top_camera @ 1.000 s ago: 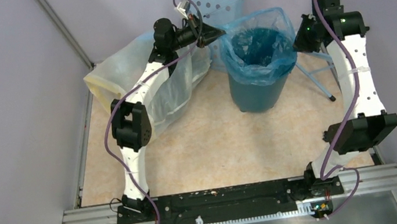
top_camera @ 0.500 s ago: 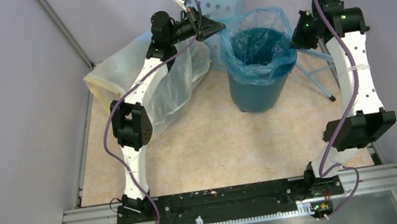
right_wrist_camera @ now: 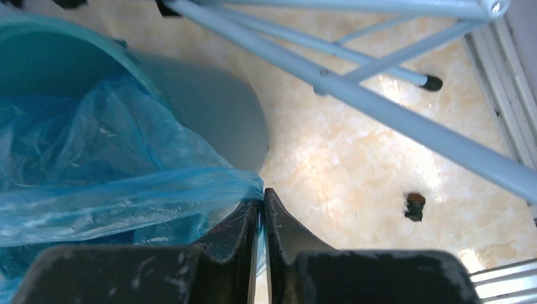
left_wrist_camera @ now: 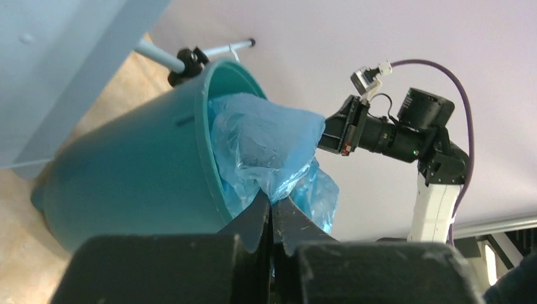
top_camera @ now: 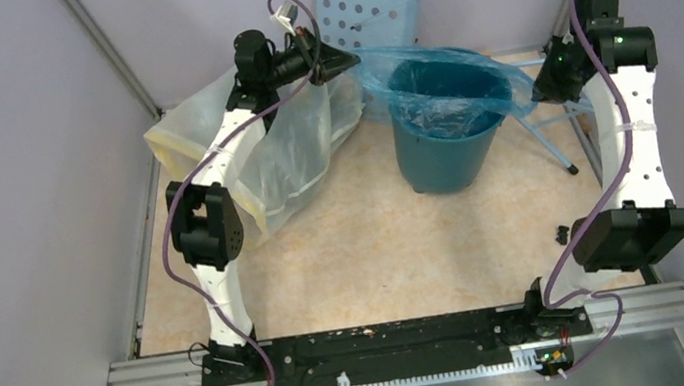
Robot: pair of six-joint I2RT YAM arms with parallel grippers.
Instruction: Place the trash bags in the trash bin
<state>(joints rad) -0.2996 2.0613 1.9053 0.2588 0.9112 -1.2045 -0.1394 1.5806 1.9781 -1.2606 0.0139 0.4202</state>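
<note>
The thin, crinkly, translucent light-blue plastic trash bag (top_camera: 503,89) hangs with its body inside the round dark-teal plastic trash bin (top_camera: 442,154), which stands toward the far side of the beige marbled worktop (top_camera: 365,240). The bag's mouth is drawn out to both sides above the rolled rim. The left end effector (top_camera: 346,57) is pressed together on the bag's left edge, just left of the bin, and its wrist view shows film bunched between the fingertips (left_wrist_camera: 258,215). The right end effector (top_camera: 536,93) pinches the opposite edge just right of the bin. The step in hand looks like spreading the mouth to line the bin. Next, I judge, each edge must come down outside the rim and fold over it before release, under even tension so the thin film neither tears nor slips free. A large whitish translucent bag (top_camera: 292,154) lies to the left, uninvolved.
</note>
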